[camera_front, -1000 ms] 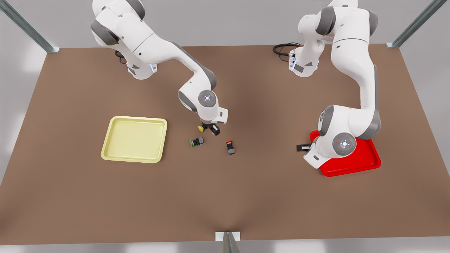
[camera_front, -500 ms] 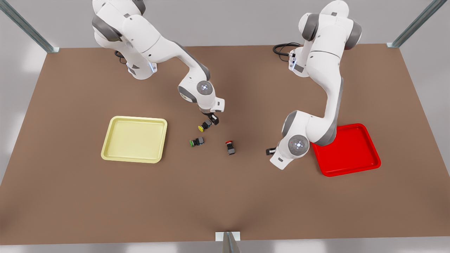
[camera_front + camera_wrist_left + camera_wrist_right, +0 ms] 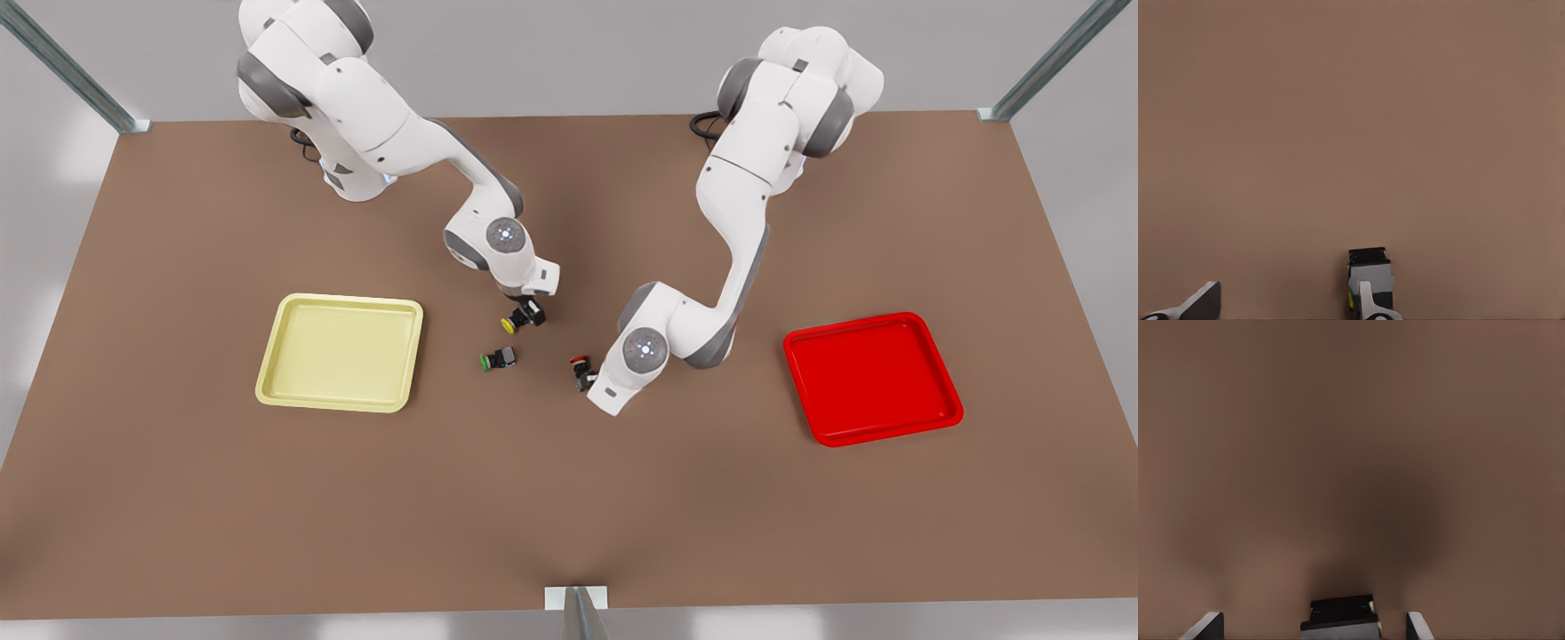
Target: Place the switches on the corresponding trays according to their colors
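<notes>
Front view: left gripper [image 3: 526, 313], fingers spread, is off to one side over the yellow-capped dark boxy switch [image 3: 516, 320] mid-table, not yet lined up to close; right gripper [image 3: 589, 380], likewise wide, over the red-capped switch [image 3: 581, 371]; pale yellow tray [image 3: 340, 353] and red tray [image 3: 872, 377] empty toward opposite side edges
</notes>
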Motion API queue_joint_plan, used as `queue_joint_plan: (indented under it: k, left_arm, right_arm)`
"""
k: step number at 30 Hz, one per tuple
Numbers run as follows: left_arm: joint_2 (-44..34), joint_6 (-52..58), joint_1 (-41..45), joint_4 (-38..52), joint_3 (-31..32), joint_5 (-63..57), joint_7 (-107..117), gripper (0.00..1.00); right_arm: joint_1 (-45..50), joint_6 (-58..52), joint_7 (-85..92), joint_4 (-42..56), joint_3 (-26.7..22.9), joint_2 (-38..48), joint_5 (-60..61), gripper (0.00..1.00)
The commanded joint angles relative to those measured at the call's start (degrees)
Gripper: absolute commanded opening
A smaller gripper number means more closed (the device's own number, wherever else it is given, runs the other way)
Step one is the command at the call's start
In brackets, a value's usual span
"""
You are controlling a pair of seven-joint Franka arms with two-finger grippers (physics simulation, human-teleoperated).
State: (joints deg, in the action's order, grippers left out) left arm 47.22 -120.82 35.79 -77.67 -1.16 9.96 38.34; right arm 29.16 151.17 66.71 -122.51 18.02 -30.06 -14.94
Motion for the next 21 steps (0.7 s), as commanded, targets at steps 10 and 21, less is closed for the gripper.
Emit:
queue_joint_plan:
  k: [10,21]
  left_arm:
    - [4.81,-8.12,3.06,0.86,0.46,0.15,3.49,1.0]
    - [5.51,-8.82,3.32,0.77,0.46,-0.2,4.55,0.7]
  right_arm:
    - [0.1,-0.17,-0.09,0.08,-1.06,-0.17,0.0,0.6]
    - [0.1,-0.96,0.09,-0.19,-1.14,0.35,0.0,0.49]
